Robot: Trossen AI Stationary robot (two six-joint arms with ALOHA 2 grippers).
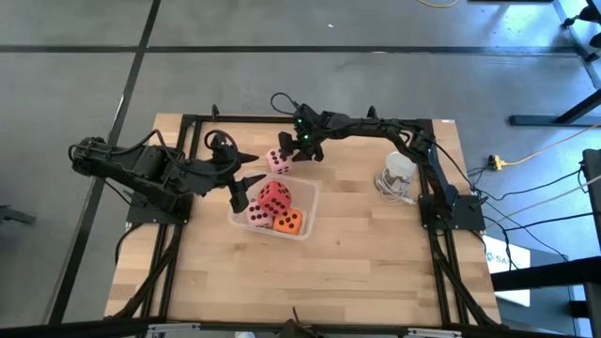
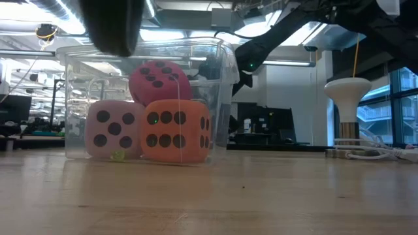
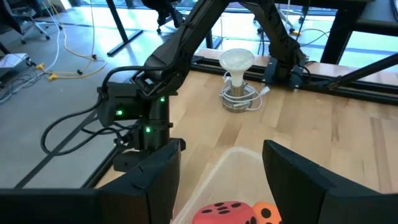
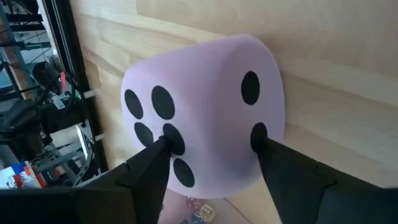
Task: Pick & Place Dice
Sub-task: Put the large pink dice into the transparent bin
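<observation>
A pale pink die (image 1: 279, 161) rests on the wooden table just beyond the far side of a clear tub (image 1: 302, 192). My right gripper (image 1: 293, 150) slants down over this die, its open fingers close to the die (image 4: 205, 106). Inside the tub, an orange die (image 2: 176, 130) and another pale pink die (image 2: 112, 129) sit on the floor. A red die (image 2: 159, 79) lies on top of them. My left gripper (image 1: 246, 188) hovers open above the tub's left rim, holding nothing. My right gripper's fingertips (image 4: 264, 146) are close to the pale pink die, not yet around it (image 4: 245, 158). They come slanting down from the far right. The die rests on the table. I cannot tell whether the fingertips touch it.
A white funnel-shaped stand with a coiled cable (image 1: 396, 174) stands on the table's right side. Black frame rails (image 1: 310, 119) run along the table's far, left and right edges. Bare wood lies toward the near edge.
</observation>
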